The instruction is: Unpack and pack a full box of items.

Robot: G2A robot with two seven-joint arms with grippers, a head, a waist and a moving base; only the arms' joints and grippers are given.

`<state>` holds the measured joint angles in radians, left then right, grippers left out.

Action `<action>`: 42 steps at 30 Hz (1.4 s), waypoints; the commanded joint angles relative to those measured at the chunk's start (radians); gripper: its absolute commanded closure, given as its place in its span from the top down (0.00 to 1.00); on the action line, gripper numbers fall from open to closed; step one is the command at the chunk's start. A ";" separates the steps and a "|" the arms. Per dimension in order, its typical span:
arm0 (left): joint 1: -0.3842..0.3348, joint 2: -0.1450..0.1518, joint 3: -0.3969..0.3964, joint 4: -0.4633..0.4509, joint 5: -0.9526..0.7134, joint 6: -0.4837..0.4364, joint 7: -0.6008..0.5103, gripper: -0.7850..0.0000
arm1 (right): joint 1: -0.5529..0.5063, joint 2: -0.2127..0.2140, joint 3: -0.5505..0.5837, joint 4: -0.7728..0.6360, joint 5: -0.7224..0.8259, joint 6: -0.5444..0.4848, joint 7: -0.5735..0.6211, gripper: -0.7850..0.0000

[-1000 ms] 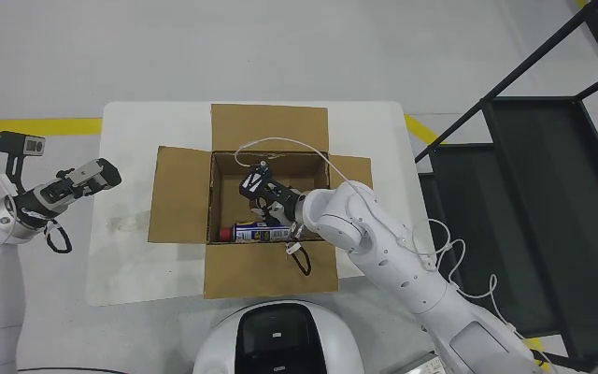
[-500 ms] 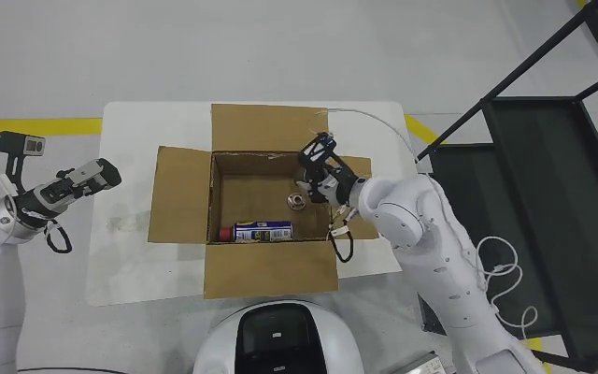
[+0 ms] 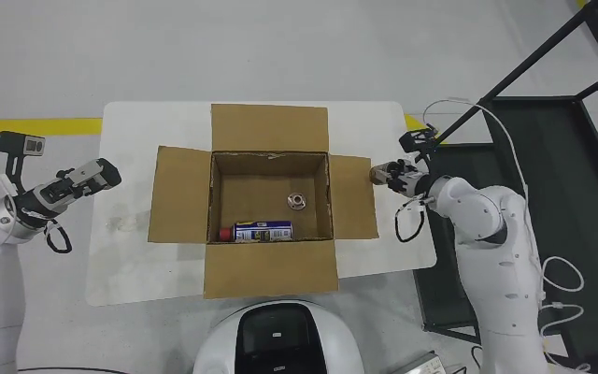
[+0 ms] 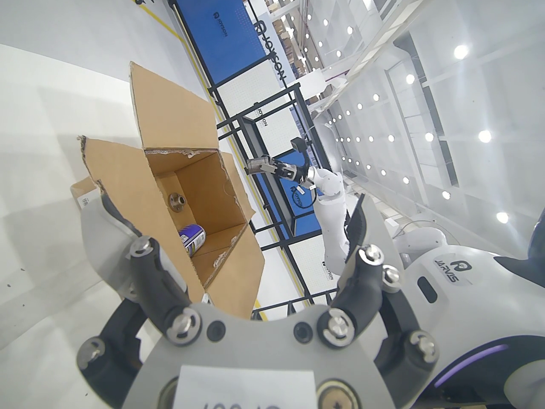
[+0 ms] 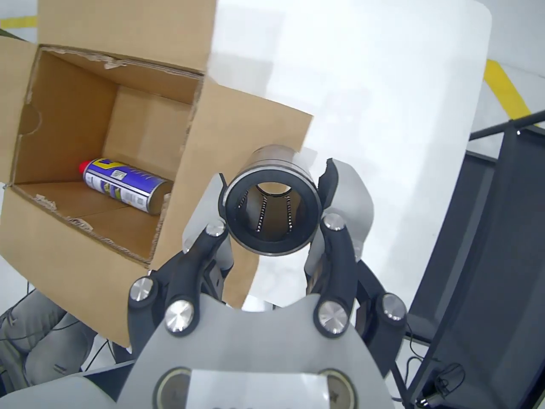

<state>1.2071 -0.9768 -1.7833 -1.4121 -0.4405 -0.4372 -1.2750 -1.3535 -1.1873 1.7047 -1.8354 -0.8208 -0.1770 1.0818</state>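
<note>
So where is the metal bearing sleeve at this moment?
In the top view the bearing sleeve is held between the fingers of the right gripper, just past the right flap of the box, above the bare strip of table near its right edge.

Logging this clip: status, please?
Right tool shut on metal sleeve, beside box. Left tool open, idle. Spray can, flanged fitting inside box. Nothing blocking.

The box point(image 3: 269, 165) is gaping upward, its four flaps point(image 3: 182, 207) spreading over the bench point(image 3: 140, 140); a spray can point(image 3: 263, 231) and a metal fitting point(image 3: 297, 200) are occupying part of its floor.
</note>
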 commanded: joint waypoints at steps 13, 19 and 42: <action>0.000 0.000 0.000 0.000 0.000 0.000 0.000 1.00 | 0.159 0.023 -0.030 0.414 -0.063 -0.058 -0.029 0.00; 0.000 0.000 0.000 0.000 0.000 0.000 0.000 1.00 | 0.239 0.020 -0.115 0.578 -0.133 -0.039 -0.086 0.00; 0.000 0.000 0.000 0.000 0.000 0.000 0.000 1.00 | 0.392 -0.001 -0.272 0.867 -0.179 0.069 -0.245 0.40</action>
<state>1.2071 -0.9768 -1.7833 -1.4121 -0.4405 -0.4372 -1.2750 -0.9632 -1.1876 1.4358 -0.9741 -1.0003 -0.1080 0.8399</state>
